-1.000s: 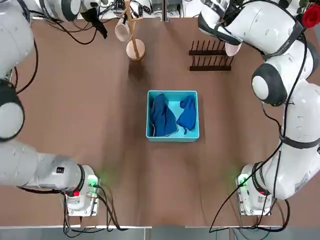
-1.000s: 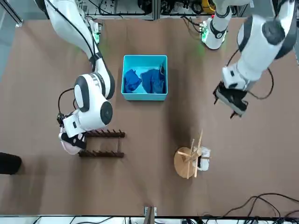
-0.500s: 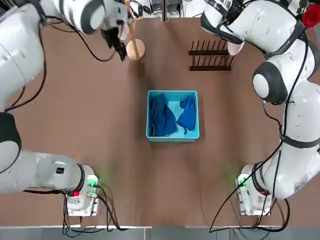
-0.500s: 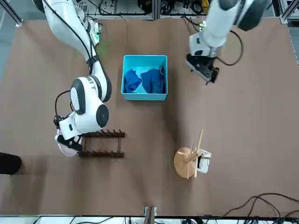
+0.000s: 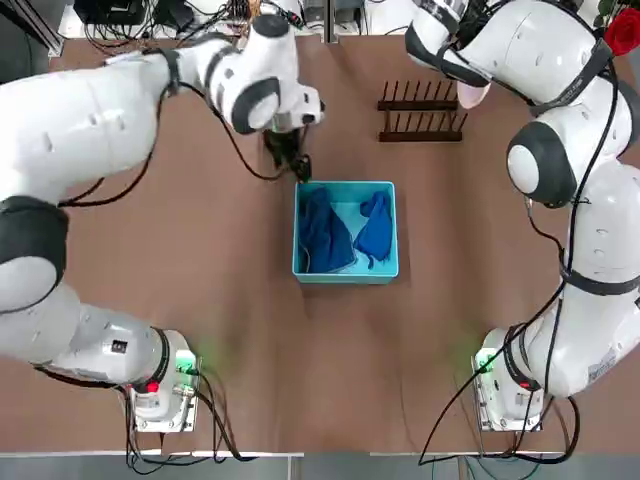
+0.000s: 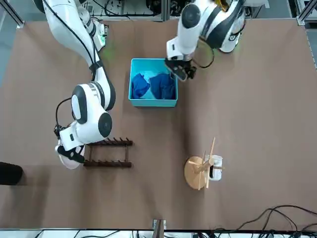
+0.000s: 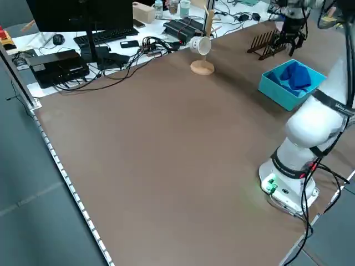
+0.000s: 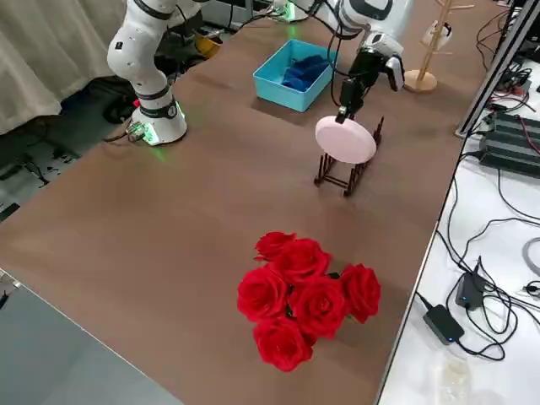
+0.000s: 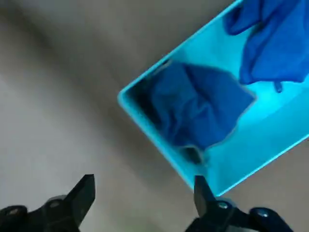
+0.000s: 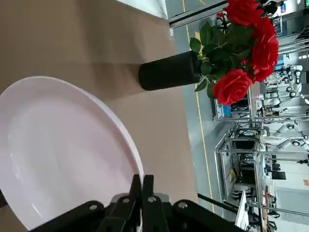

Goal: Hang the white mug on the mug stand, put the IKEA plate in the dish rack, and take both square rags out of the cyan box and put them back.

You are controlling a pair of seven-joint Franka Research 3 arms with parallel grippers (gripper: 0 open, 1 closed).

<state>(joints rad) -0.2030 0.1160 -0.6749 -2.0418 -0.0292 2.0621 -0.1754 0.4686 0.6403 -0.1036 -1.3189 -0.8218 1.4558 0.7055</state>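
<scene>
The rags (image 5: 343,228) lie in the cyan box (image 5: 345,272), and the left gripper (image 5: 289,158), jaws spread, has swung over from the mug stand (image 6: 199,171), where the mug (image 6: 216,167) now hangs, to the box's far corner. The right gripper (image 8: 345,107) still pinches the plate (image 8: 346,139) on edge at the rack's (image 8: 350,174) end, unreleased, so the rag step is likely opening.
</scene>
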